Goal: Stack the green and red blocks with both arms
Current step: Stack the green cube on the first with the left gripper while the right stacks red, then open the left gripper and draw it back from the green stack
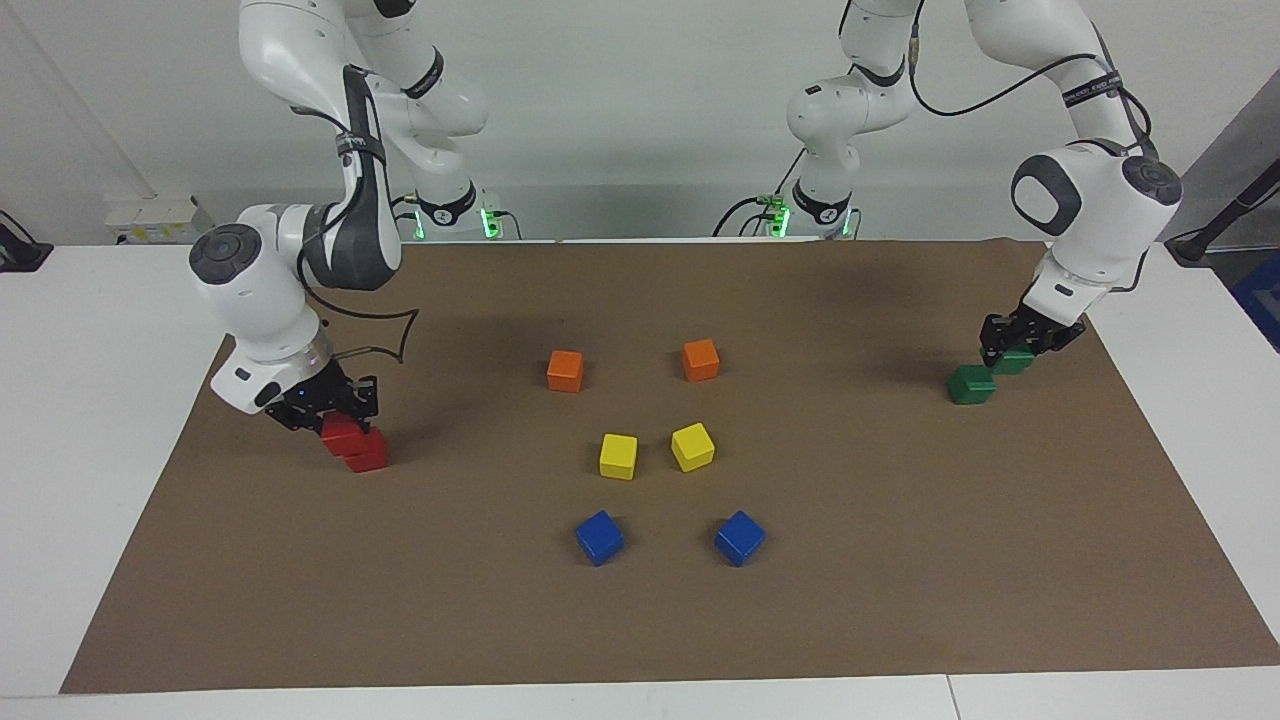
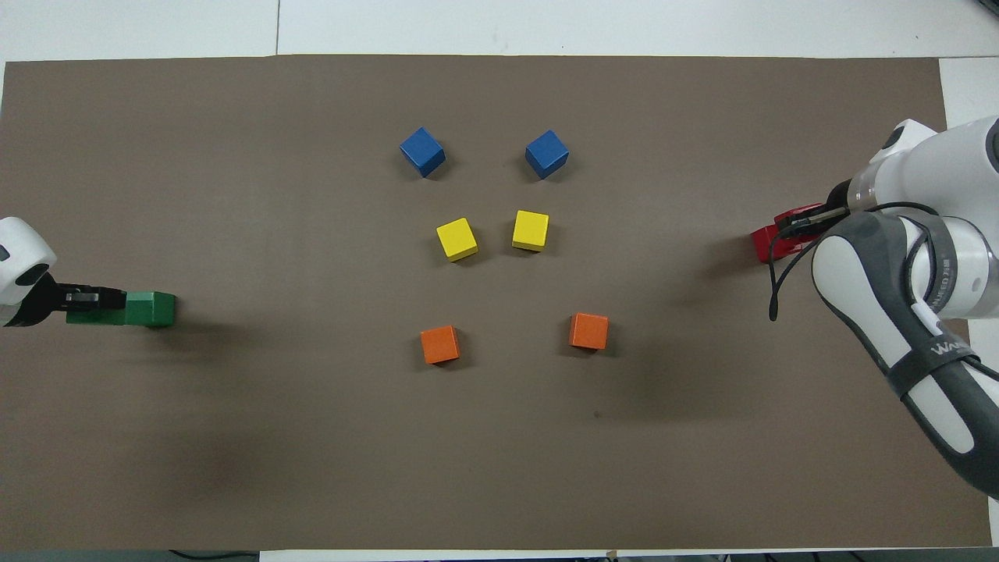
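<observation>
My left gripper is shut on a green block and holds it well clear of the mat. This block is beside the second green block, toward the left arm's end of the table. In the overhead view the held green block and the lying one look side by side, under the left gripper. My right gripper is shut on a red block. It sits partly over the second red block; whether they touch I cannot tell. The right gripper hides most of the red blocks from above.
Two orange cubes, two yellow cubes and two blue cubes lie in pairs mid-mat. The brown mat covers the white table.
</observation>
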`<state>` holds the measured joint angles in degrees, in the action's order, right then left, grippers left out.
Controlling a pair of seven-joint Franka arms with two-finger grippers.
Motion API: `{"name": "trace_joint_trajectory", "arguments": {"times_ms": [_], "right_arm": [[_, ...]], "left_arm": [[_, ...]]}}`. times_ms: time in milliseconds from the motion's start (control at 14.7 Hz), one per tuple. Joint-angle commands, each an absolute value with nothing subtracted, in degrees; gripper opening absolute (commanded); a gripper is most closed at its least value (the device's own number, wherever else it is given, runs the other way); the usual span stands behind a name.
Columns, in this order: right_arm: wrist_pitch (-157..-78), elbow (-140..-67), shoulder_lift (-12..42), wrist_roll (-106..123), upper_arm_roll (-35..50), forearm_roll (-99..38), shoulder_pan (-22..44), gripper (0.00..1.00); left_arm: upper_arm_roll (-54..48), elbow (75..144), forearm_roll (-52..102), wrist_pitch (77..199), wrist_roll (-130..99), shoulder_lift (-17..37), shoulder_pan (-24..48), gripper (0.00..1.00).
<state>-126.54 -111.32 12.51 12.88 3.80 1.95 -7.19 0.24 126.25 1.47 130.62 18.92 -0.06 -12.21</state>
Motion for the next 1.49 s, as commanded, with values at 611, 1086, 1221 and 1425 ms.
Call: {"name": "trace_joint_trajectory", "arguments": {"times_ms": [611,1086,1221,1425], "right_arm": [[-130.43,-116.01,11.25,13.80,4.66,2.46,-8.26,0.00],[-130.43,-116.02,11.16,13.71,4.66,2.46,-8.79,0.00],[-130.43,-116.02,11.16,13.62,4.66,2.46,-8.88,0.00],[-130.52,-116.10,11.16,13.62,4.66,2.37,-8.88,0.00]], "left_arm": [[-0.09,130.78,3.43,139.75,19.08,2.37,-11.51,0.00],[-0.09,130.87,3.43,138.43,19.16,2.81,-11.43,0.00],[-0.09,130.87,3.43,138.34,19.33,2.81,-10.90,0.00],[-0.09,130.78,3.43,138.52,19.69,2.90,-10.72,1.00]]}}
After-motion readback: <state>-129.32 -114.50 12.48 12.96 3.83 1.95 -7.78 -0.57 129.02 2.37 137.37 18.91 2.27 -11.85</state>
